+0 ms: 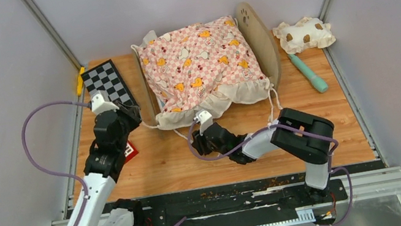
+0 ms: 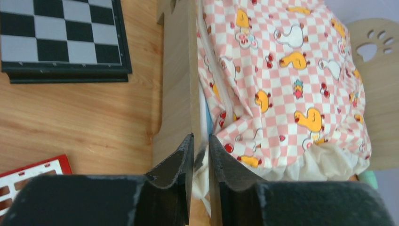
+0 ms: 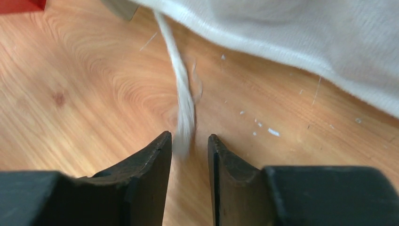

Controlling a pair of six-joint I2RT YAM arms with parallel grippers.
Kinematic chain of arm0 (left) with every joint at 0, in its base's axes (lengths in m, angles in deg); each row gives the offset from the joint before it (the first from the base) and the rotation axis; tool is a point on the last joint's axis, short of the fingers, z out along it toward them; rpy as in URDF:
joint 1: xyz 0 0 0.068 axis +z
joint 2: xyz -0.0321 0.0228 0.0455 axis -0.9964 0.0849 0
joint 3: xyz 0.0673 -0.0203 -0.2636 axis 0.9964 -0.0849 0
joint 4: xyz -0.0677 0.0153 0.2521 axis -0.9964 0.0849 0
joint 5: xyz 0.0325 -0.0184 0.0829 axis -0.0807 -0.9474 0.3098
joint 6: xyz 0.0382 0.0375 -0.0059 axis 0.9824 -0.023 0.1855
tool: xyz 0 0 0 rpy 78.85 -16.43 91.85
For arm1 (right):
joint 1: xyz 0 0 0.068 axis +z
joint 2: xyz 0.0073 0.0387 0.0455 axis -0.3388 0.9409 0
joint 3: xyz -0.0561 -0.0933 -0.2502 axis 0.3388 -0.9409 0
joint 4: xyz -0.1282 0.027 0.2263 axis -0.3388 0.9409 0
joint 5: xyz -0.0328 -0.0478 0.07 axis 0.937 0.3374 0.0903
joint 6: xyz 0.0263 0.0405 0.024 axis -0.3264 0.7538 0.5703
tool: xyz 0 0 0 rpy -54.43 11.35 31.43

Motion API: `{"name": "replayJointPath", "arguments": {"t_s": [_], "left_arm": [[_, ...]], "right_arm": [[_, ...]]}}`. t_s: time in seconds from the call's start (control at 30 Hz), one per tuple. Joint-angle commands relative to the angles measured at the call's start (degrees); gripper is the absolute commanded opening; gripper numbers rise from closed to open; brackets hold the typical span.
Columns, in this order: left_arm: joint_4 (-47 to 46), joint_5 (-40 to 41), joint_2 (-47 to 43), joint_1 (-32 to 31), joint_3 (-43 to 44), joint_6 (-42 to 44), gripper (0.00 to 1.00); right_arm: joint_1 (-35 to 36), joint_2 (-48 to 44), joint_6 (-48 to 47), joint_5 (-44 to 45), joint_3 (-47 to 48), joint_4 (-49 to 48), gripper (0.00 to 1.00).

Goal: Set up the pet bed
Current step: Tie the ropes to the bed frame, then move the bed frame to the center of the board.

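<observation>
The small light-wood pet bed (image 1: pixel 264 46), with its rounded headboard and paw-print cutout, stands at the middle of the far edge of the wooden desk (image 1: pixel 325 128). The headboard is on its right and a low wooden end panel on its left. A pink checkered cushion with duck prints and a cream ruffle (image 1: pixel 195 64) is heaped over it and hides nearly all of the base. The ruffle spills over the bed's near side onto the desk.

The left tool (image 2: pixel 201 141) sits at the near end of that left panel. Its fingers are parted by a narrow slit, and nothing looks pinched between them. The right tool (image 3: pixel 190 141) lies low on the desk just in front of the ruffle. Its fingers are a little way apart and a limp white cord (image 3: pixel 183 103) runs between them with clear space on both sides, so it grips nothing.

The frame looks light and stiff, made of thin flat boards, so it should slide easily and could tip or rack under a sideways push. The best places to take hold are probably the top edge of an end panel or the headboard rim, pinched across the board's thickness. The cushion is soft and loose; pulling its cord or ruffle would likely drag only the fabric and leave the frame where it is.

A black-and-white chessboard (image 1: pixel 108 82) lies just left of the bed, and a cream brown-spotted pillow (image 1: pixel 303 34) sits in the far right corner.
</observation>
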Motion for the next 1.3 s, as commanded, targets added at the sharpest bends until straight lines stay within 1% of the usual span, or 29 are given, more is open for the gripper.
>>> {"name": "replayJointPath", "arguments": {"t_s": [0.0, 0.1, 0.23, 0.3, 0.33, 0.37, 0.4, 0.47, 0.5, 0.57, 0.63, 0.8, 0.93, 1.0, 1.13, 1.27], "left_arm": [[-1.73, -7.24, -3.09, 0.40, -4.09, -4.10, 0.31], [-0.33, -8.77, -5.08, 0.43, -6.26, -5.19, 0.47], [3.17, -6.68, -7.47, 0.44, -5.93, -4.25, 0.67], [4.65, -5.57, -8.19, 0.44, -4.95, -3.42, 0.81], [5.12, -5.32, -8.37, 0.44, -4.38, -2.73, 0.85], [5.63, -5.22, -8.31, 0.44, -3.72, -2.10, 0.87], [6.09, -5.08, -8.04, 0.44, -3.07, -1.43, 0.88], [6.38, -4.36, -7.20, 0.41, -2.01, -0.55, 0.89], [6.18, -3.71, -6.10, 0.43, -1.30, -0.08, 0.89], [5.93, -3.39, -3.47, 0.39, 0.51, 1.50, 0.90], [5.84, -4.40, 0.86, 0.44, 3.47, 4.46, 0.91], [6.45, -7.06, 14.36, 0.44, 14.01, 10.55, 0.91], [6.03, -5.16, 23.12, 0.39, 20.31, 13.48, 0.90], [5.60, -3.94, 26.62, 0.44, 22.63, 14.41, 0.85], [8.62, -1.22, 34.02, 0.38, 27.98, 16.10, 0.79], [9.46, -0.74, 38.78, 0.35, 28.83, 15.91, 0.70]], "right_arm": [[0.70, -3.48, -2.77, -1.59, -1.77, 12.90, 0.39], [0.70, -7.51, -3.62, -0.76, -2.02, 16.33, 0.45], [0.74, -14.20, -5.54, 0.68, -1.90, 23.05, 0.47], [0.71, -18.99, -6.33, 2.49, -1.88, 27.26, 0.49], [0.67, -21.92, -6.56, 3.98, -1.94, 29.40, 0.56], [0.63, -24.77, -6.66, 5.67, -1.90, 31.47, 0.62], [0.52, -27.99, -6.01, 8.07, -1.68, 34.01, 0.66], [-0.87, -34.78, -3.56, 12.85, -0.20, 42.15, 0.73], [-2.41, -37.44, -1.57, 14.12, 1.33, 47.40, 0.77], [-5.41, -41.62, 1.22, 16.02, 3.80, 54.77, 0.82], [-8.30, -44.97, 1.72, 16.40, 5.59, 59.37, 0.85], [-14.78, -50.12, -0.71, 12.73, 8.43, 64.98, 0.86], [-16.50, -53.18, -0.49, 9.70, 7.52, 65.66, 0.85], [-16.58, -54.20, -0.18, 9.14, 6.66, 65.81, 0.86], [-16.64, -55.53, 0.07, 9.66, 5.54, 66.71, 0.85], [-17.04, -57.17, -0.35, 11.89, 6.45, 67.78, 0.85]]}}
